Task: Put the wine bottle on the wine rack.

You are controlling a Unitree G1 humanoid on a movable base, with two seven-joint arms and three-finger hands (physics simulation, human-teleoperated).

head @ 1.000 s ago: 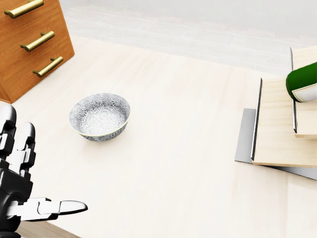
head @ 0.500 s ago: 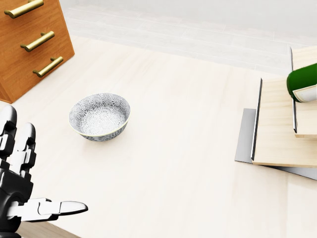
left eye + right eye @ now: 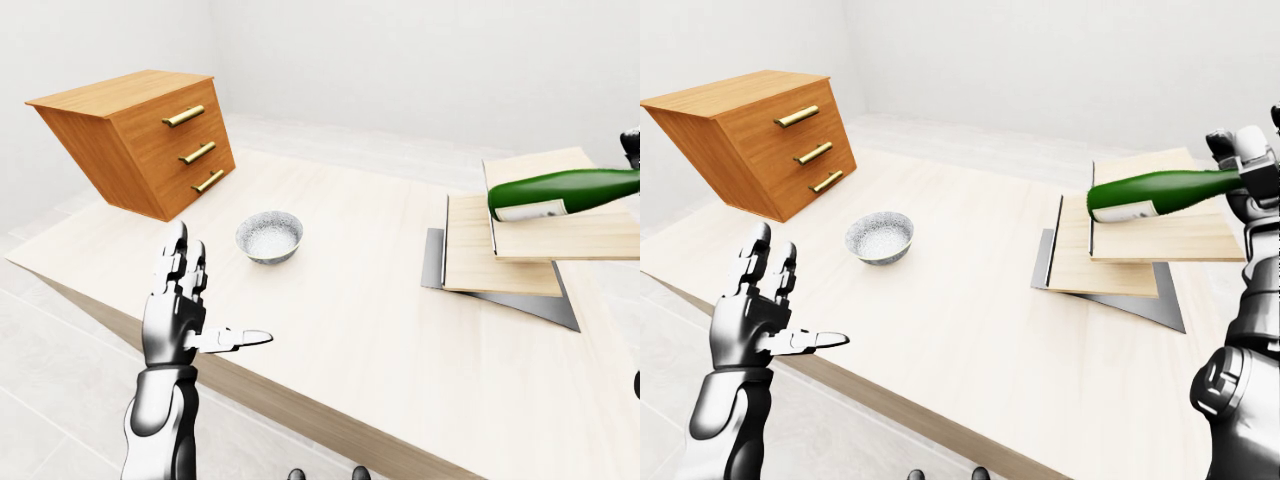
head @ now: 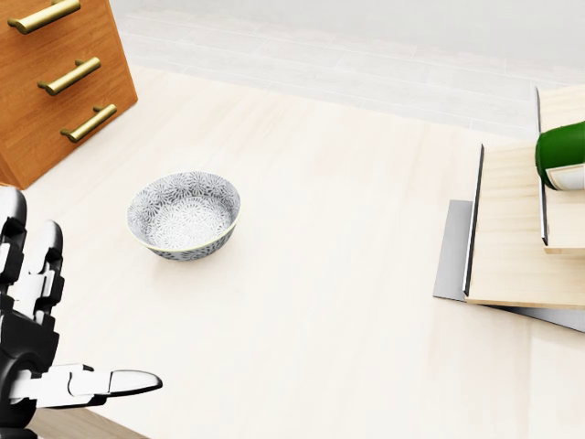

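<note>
Right-eye view: right hand (image 3: 1247, 160) fingers clamp the wine bottle (image 3: 1155, 194) neck, bottle horizontal over the stepped wine rack (image 3: 1110, 262). Since a second ago it has shifted slightly right; release looks close. Left hand (image 3: 758, 318) splayed, idle.

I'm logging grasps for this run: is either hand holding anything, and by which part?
The right hand holds the wine bottle by its neck end, lying sideways over the wooden rack. The left hand is open and holds nothing.

Glossy green glass wine bottle (image 3: 1160, 193), matt pale wood wine rack (image 3: 1110, 255), patterned glazed bowl (image 4: 184, 216).
</note>
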